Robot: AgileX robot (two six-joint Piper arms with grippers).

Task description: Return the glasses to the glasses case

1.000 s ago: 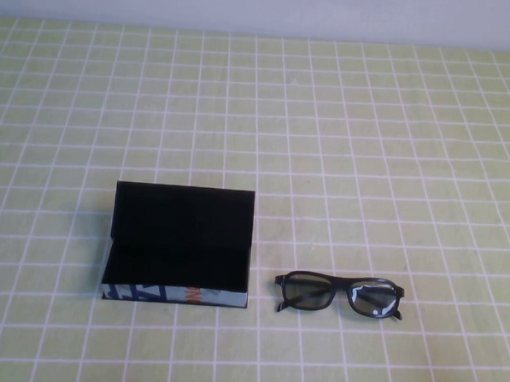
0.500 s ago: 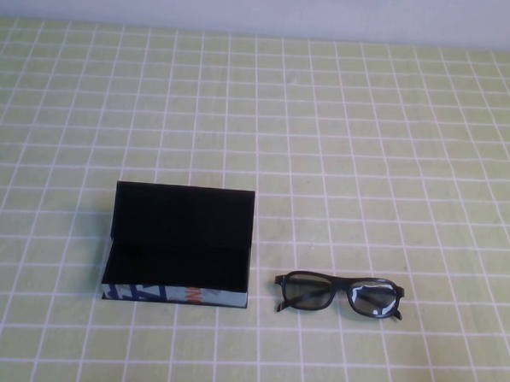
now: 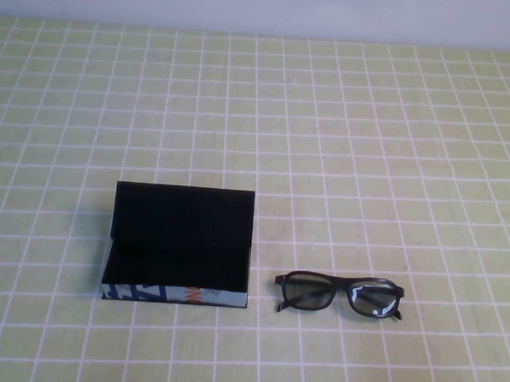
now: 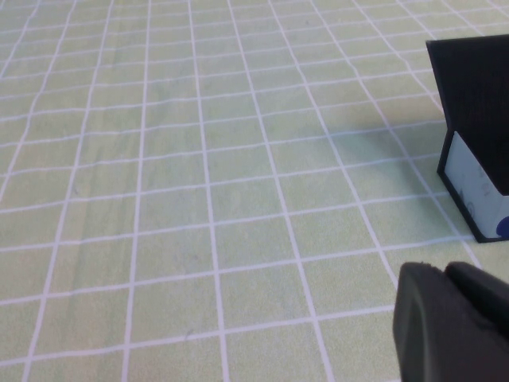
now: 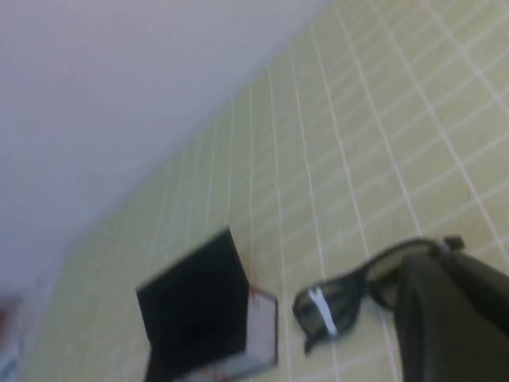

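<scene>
Glasses (image 3: pixel 339 295) beside glasses case (image 3: pixel 180 245) (open).

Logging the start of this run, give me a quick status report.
Left gripper and right gripper outside the high view, holding nothing. Glasses on the table, right of the open glasses case. Nothing between them.

— Can any words or numbers be read here?

— No. Blue and orange print is seen on the pale near edge of the glasses case (image 3: pixel 175 295), but no letters can be made out in it.

— Is anything written on the glasses (image 3: pixel 340 296)?

— Nothing that can be read. Only a white shine is seen on the right lens.
</scene>
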